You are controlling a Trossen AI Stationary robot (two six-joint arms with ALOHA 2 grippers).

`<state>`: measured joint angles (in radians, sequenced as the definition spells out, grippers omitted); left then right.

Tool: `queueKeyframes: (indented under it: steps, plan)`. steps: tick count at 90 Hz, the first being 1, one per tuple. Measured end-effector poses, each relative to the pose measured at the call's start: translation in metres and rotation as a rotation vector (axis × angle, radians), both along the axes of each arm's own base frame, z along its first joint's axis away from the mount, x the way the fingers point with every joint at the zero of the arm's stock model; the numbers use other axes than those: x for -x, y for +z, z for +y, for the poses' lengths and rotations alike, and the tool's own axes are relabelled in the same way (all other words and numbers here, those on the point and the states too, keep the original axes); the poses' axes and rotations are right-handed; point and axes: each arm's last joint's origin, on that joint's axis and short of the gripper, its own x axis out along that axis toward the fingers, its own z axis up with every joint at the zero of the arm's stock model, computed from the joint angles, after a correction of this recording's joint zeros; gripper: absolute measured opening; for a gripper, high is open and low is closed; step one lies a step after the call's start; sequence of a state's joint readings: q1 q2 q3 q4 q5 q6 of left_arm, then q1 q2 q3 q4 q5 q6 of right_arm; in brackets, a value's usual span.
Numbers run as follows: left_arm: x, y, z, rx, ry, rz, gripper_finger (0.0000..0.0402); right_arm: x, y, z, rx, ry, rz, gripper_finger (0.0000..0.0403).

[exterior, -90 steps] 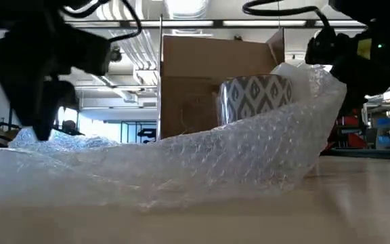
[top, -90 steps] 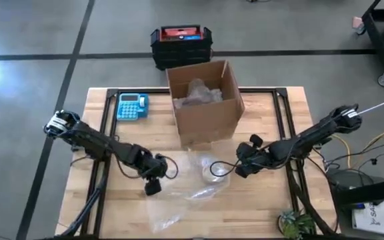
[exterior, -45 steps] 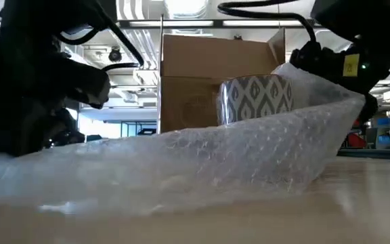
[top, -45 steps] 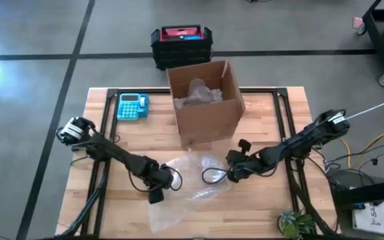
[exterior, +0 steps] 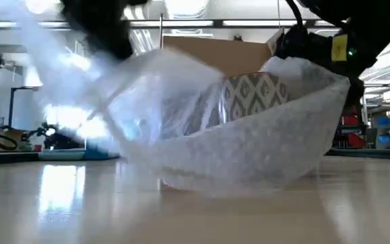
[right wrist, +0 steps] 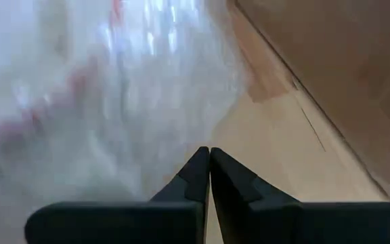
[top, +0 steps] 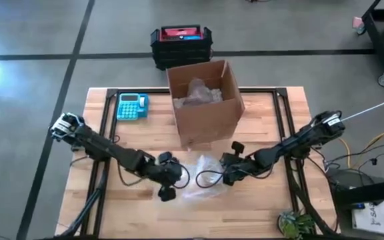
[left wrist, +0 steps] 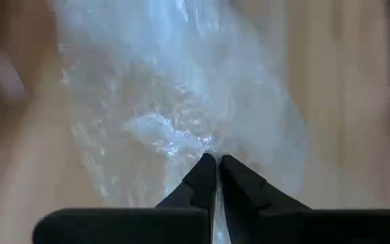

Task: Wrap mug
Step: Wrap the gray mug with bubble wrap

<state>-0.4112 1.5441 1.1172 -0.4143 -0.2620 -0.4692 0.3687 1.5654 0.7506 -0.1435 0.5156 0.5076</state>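
Tabletop (top: 259,120): upright mug (exterior: 254,95) in wrap (exterior: 249,152)

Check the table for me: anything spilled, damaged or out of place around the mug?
Nothing stands out. The mug stands upright inside the bubble wrap, which the left gripper and right gripper pinch.

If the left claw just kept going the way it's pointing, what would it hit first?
Likely the bubble wrap that the left gripper already pinches, then probably the mug bundled inside it. Depth is hard to judge; the right gripper lies beyond.
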Motion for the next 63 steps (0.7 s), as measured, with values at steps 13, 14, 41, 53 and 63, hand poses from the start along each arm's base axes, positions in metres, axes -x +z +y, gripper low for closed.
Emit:
queueKeyframes:
  steps: [13,14,41,53,63]
  plan:
    - [-0.020,0.000,0.008,-0.083,-0.066,-0.125,0.0001,-0.007,0.007,0.003,-0.033,-0.012,-0.055,0.0000]
    - [-0.022,-0.001,0.009,-0.089,-0.069,-0.135,0.0001,-0.008,0.008,0.003,-0.035,-0.012,-0.059,0.0000]
    - [-0.065,-0.014,0.041,-0.105,-0.101,-0.306,0.0000,-0.016,0.016,0.007,-0.086,0.023,-0.109,0.0000]
    - [-0.073,-0.031,0.042,-0.059,-0.150,-0.269,0.0000,-0.013,0.023,0.008,-0.136,0.058,-0.074,0.0000]
    - [-0.078,-0.046,0.041,-0.060,-0.154,-0.234,0.0000,-0.010,0.043,0.008,-0.143,0.062,-0.034,0.0000]
